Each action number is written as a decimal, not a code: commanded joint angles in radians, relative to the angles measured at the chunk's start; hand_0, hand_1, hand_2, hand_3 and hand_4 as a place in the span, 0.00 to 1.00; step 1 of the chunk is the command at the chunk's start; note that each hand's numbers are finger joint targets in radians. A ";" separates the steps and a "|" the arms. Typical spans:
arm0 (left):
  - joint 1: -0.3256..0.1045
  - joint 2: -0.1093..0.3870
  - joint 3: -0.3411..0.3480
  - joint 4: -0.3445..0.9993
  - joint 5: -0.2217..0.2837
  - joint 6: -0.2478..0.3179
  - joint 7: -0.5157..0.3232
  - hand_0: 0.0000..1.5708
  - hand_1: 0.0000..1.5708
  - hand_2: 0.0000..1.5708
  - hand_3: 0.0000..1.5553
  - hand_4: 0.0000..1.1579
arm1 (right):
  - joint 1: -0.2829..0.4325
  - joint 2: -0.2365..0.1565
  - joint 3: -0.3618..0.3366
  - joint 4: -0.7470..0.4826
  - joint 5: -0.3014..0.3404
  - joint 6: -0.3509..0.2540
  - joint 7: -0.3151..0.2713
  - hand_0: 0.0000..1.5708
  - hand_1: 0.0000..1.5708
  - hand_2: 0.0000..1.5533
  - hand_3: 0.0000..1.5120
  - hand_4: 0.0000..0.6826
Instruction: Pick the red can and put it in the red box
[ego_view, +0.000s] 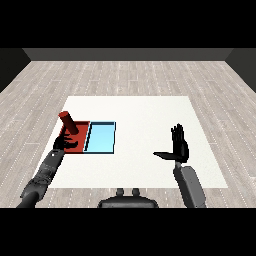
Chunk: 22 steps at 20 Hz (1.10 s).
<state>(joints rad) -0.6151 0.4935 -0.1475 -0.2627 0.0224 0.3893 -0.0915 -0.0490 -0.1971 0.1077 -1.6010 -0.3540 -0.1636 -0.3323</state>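
red can (68, 122) tilted (over red tray (83, 134)), above left hand (66, 143)

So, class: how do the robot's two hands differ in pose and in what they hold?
The left hand is curled but holds nothing, the tilted red can beyond its fingers over the red tray; the right hand holds nothing. The left reaches low over the tray; the right stands upright, fingers straight, apart from both trays. Both are black on grey forearms.
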 joint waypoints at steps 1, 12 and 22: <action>-0.041 -0.024 -0.012 0.105 -0.026 -0.095 -0.039 0.16 0.16 0.36 0.32 0.55 | -0.068 0.056 0.031 0.071 0.041 -0.031 -0.030 0.00 0.00 0.00 0.00 0.00; -0.064 -0.023 0.264 -0.020 0.233 -0.157 -0.339 0.00 0.00 0.00 0.00 0.00 | -0.036 0.019 -0.016 0.064 -0.019 0.054 -0.047 0.00 0.00 0.00 0.00 0.00; 0.062 -0.298 0.304 -0.393 0.407 -0.532 -0.676 0.00 0.00 0.00 0.00 0.00 | -0.032 0.000 0.009 0.084 0.025 0.087 -0.085 0.00 0.00 0.00 0.00 0.00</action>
<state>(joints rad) -0.6380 0.2901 0.1733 -0.5280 0.3956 -0.0495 -0.6744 -0.0745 -0.1879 0.1074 -1.5404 -0.3520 -0.0933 -0.3954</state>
